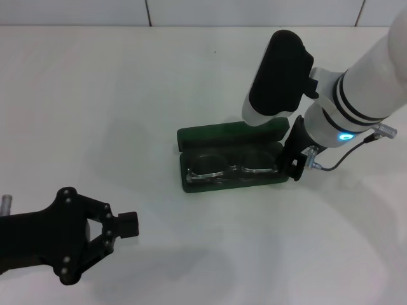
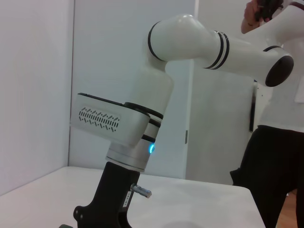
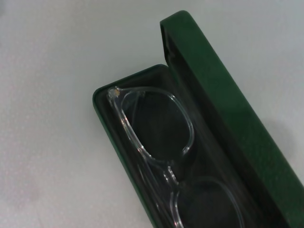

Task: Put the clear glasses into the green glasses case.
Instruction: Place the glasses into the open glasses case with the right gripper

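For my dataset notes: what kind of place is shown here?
Probably a robot lab or test room: a plain white table, bare pale walls, and a person standing by the right arm. On the table there is only the green glasses case holding the clear glasses.

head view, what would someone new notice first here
The green glasses case lies open mid-table with the clear glasses already resting inside its dark lining. The right pincer sits at the case's right end under its white arm, while the left pincer hangs idle at the table's near left corner, apart from everything.
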You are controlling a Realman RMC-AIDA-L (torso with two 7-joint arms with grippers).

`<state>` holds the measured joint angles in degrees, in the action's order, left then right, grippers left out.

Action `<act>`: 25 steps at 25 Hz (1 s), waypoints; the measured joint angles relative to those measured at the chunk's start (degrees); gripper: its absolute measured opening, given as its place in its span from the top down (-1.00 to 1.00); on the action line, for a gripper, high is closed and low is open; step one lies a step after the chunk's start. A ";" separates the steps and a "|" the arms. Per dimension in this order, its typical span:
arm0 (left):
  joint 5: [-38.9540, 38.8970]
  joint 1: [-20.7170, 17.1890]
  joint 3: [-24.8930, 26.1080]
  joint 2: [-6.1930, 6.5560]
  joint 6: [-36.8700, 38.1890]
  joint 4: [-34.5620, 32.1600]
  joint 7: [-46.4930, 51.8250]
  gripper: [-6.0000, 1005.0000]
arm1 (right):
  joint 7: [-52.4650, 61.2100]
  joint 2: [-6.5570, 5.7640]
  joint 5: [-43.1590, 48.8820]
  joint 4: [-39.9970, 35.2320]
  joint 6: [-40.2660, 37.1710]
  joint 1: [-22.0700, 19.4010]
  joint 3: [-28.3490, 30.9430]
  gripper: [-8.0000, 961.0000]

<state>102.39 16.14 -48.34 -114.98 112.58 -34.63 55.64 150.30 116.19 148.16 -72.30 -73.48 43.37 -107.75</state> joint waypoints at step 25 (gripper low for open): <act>0.00 -0.03 0.09 0.02 0.00 0.00 -0.42 0.88 | 3.74 0.00 0.73 -5.60 -7.02 -1.84 -0.21 0.97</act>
<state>102.39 16.10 -48.24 -114.96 112.59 -34.63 55.21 154.04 116.19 148.90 -77.90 -80.51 41.53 -107.96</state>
